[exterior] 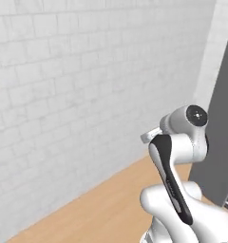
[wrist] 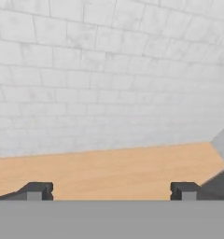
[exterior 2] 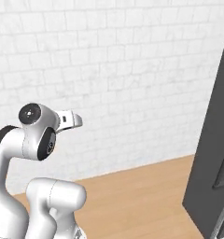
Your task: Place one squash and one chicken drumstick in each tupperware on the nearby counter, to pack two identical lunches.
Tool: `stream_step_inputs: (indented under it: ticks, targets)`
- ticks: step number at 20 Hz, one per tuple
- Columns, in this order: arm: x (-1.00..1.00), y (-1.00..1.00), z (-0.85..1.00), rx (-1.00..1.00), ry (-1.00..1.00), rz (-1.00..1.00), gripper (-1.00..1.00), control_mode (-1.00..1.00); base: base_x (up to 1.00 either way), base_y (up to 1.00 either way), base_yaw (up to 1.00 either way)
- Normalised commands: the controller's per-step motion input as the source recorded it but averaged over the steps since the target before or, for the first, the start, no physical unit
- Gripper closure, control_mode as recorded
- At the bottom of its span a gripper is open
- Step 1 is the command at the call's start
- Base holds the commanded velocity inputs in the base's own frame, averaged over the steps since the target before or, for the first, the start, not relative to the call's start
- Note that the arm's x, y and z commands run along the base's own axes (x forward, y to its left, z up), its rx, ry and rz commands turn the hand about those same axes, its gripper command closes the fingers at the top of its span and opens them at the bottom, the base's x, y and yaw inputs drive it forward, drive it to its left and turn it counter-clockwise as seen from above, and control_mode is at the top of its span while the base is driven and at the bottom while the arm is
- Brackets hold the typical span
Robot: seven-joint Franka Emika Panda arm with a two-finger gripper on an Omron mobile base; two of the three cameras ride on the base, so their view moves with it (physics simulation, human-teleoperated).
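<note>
Hand view looks along the end effector (wrist: 110, 190) toward a white tiled wall (wrist: 109, 74) with a strip of light wooden floor (wrist: 104, 170) running beneath it. Its two small dark fingertips (wrist: 38, 190) rise far apart at the bottom, one at the left and one at the right, so the end effector stands wide with nothing between the tips. At the right edge of this view a dark grey tall panel (wrist: 221, 179) cuts in over the wood.

Left base view shows the white arm with dark joints (exterior: 177, 156) rising from the lower right, its upper links folded high in front of the same tiled wall. The light wooden floor stretches from lower left toward the dark grey panel, which stands upright along the right side.

Right base view has the arm at the lower left, with a short white link pointing right at the wall. The wooden floor runs along the foot of the wall to the dark grey panel at the right edge.

Of the task's things, the pictures give none.
</note>
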Motion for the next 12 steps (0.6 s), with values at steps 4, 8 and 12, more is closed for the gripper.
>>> stream_step_inputs:
  ticks: [4,8,12]
  targets:
    - [0.0,0.0,0.0,0.0,0.0,0.0,-1.0,1.0,0.68,-0.26,-0.56]
    - [0.0,0.0,0.0,0.0,0.0,0.0,-1.0,1.0,0.41,-0.35,-0.67]
    - [0.0,0.0,0.0,0.0,0.0,0.0,-1.0,1.0,0.27,-0.47,-0.72]
